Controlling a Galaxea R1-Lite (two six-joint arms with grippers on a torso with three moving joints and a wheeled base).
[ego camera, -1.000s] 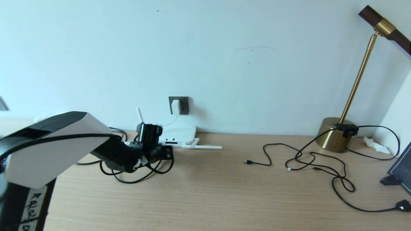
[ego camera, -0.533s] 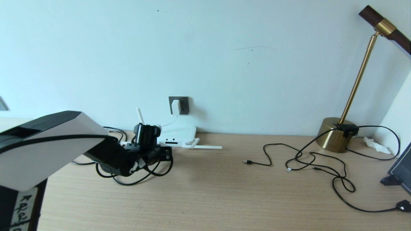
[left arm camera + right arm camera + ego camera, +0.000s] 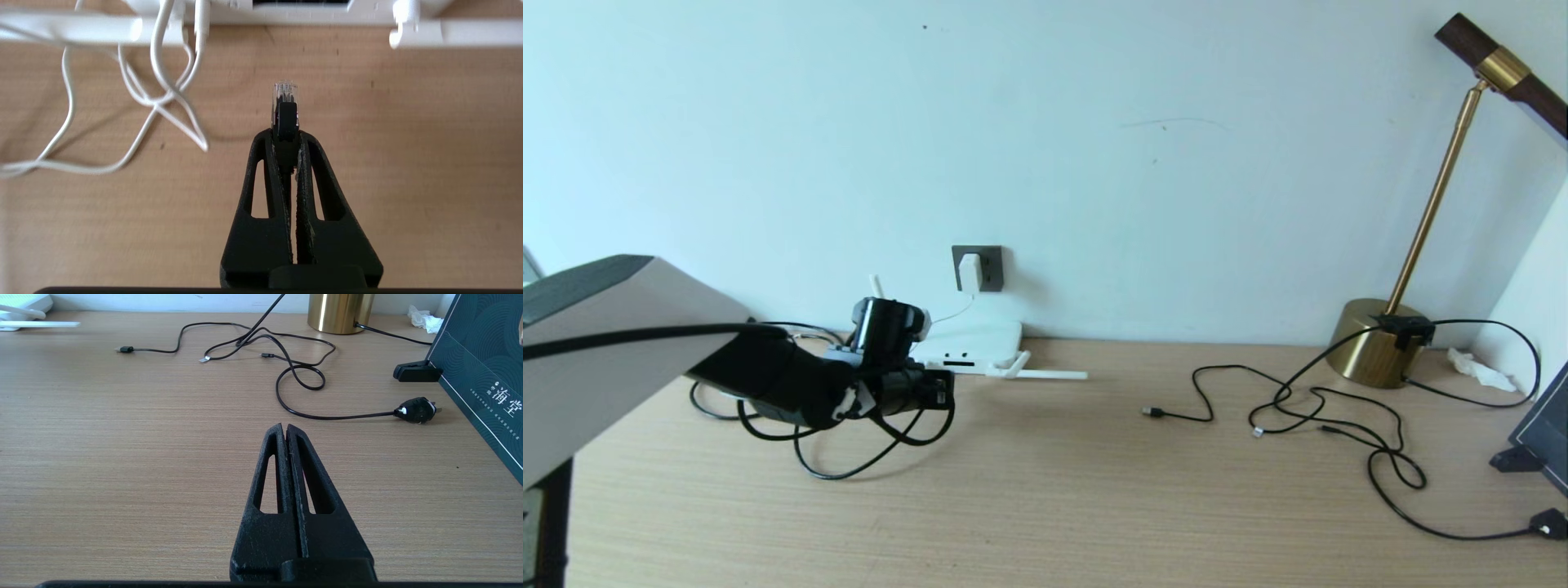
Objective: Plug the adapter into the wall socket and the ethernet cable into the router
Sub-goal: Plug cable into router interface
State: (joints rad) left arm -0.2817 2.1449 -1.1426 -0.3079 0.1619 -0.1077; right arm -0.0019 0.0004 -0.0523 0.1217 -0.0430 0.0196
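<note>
Since a second ago the left arm has drawn back leftward, taking the left tool (image 3: 286, 136) slightly away from the router (image 3: 976, 343). Left tool is pinched on the ethernet cable (image 3: 284, 110), its clear-tipped plug pointing at the router's front edge with a gap of bare desk (image 3: 1045, 490) between; black loops trail on the desk beneath the arm. On the wall just above the router, the adapter (image 3: 969, 272) sits in the socket (image 3: 990, 268). Farther right lie thin black cables (image 3: 1307, 404). Right tool (image 3: 285, 430) is parked low over the desk, fingers pressed together, holding nothing.
</note>
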